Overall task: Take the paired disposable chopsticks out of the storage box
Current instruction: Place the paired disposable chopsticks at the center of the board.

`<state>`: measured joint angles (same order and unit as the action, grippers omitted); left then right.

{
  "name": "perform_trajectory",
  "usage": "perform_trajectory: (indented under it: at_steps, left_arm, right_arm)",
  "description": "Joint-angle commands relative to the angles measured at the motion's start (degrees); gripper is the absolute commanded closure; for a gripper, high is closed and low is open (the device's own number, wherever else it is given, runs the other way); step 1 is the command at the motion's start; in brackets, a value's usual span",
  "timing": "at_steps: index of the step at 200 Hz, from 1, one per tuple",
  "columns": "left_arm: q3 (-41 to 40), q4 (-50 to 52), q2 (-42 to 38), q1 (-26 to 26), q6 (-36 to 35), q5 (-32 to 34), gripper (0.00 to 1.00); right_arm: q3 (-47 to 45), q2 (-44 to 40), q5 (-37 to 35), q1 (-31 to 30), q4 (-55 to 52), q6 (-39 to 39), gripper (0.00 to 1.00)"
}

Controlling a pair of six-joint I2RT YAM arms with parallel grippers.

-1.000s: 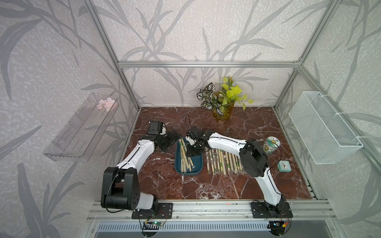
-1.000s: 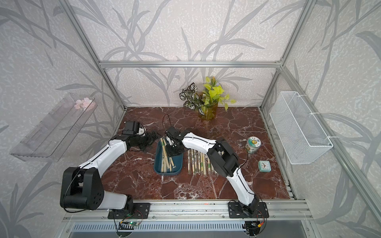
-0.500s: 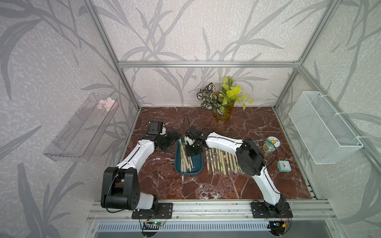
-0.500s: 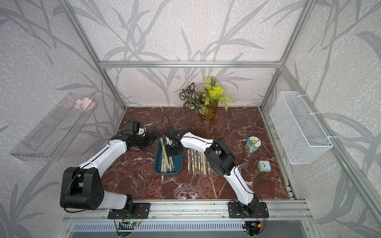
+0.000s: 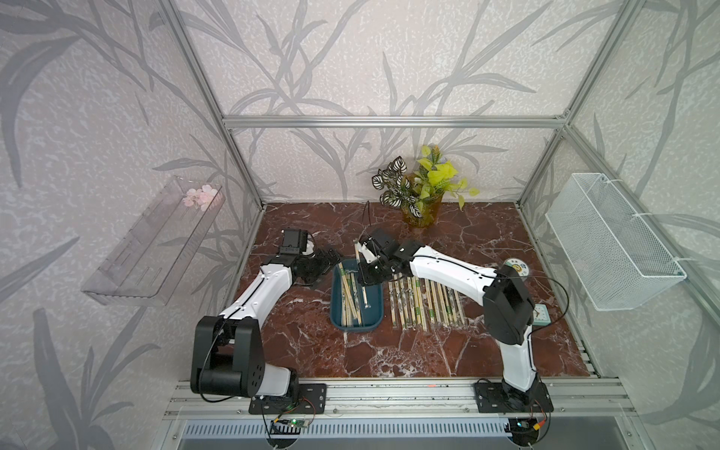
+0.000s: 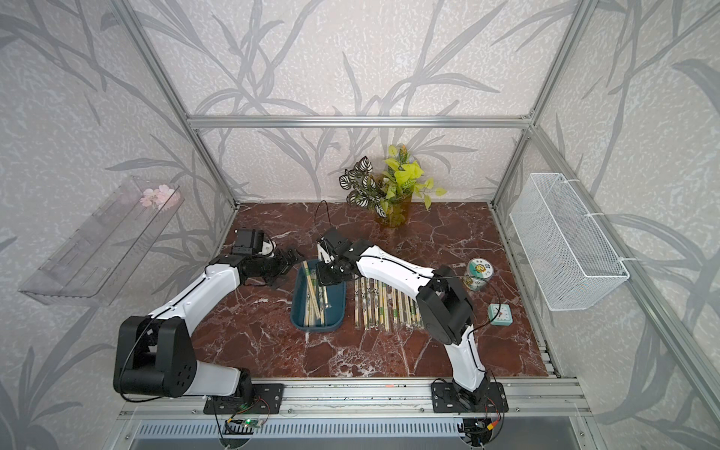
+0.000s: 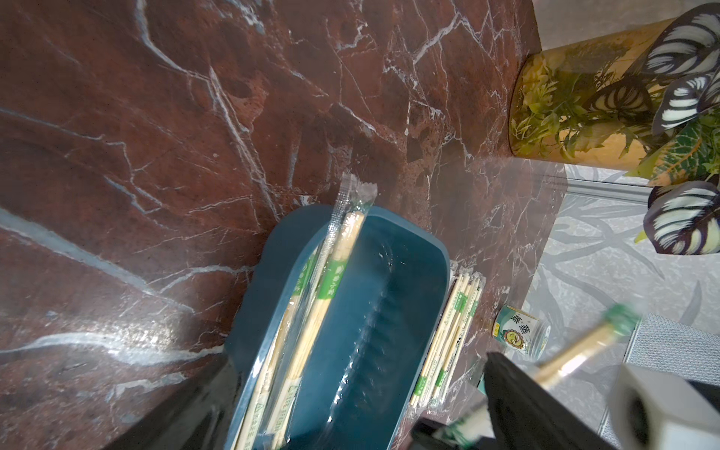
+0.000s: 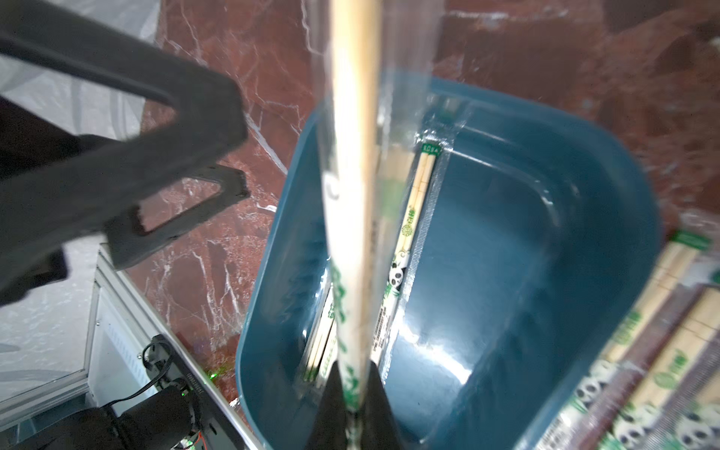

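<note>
Here right pincer (image 8: 351, 393) grips a chopstick pair (image 8: 353, 156) above storage box (image 5: 354, 329) rim.

Just beside the right gripper (image 5: 362, 277), the left gripper (image 5: 330, 258) crowds the storage box (image 5: 355, 329) rim. Laid-out paired disposable chopsticks (image 5: 424, 300) hem its other flank. The marble (image 5: 331, 222) beyond holds a tin, a small clock and a potted plant.

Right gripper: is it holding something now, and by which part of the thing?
Yes. The right gripper is shut on one wrapped pair of chopsticks, pinched near its middle; the ends stick out on both sides of the fingers.
</note>
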<state>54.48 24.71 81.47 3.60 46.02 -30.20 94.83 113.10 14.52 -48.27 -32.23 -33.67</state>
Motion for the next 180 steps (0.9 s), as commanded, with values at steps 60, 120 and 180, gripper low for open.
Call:
perform_trajectory:
  at_steps: [60, 120, 180]
  left_arm:
    - [1.0, 0.6, -0.66, 2.23, -0.5, -0.34, 0.0]
    - [2.46, 0.76, 0.22, 7.49, 0.74, 1.54, 0.0]
    - [2.39, 1.14, 0.35, 8.94, 1.09, 2.07, 0.0]
  right_arm:
    - [-18.75, -16.69, -5.56, 20.08, -6.92, 9.38, 1.0]
    - [-22.99, -17.15, -15.73, 29.62, -15.62, 17.62, 1.0]
    - [-24.64, -13.09, -24.34, 29.81, -20.2, 20.61, 1.0]
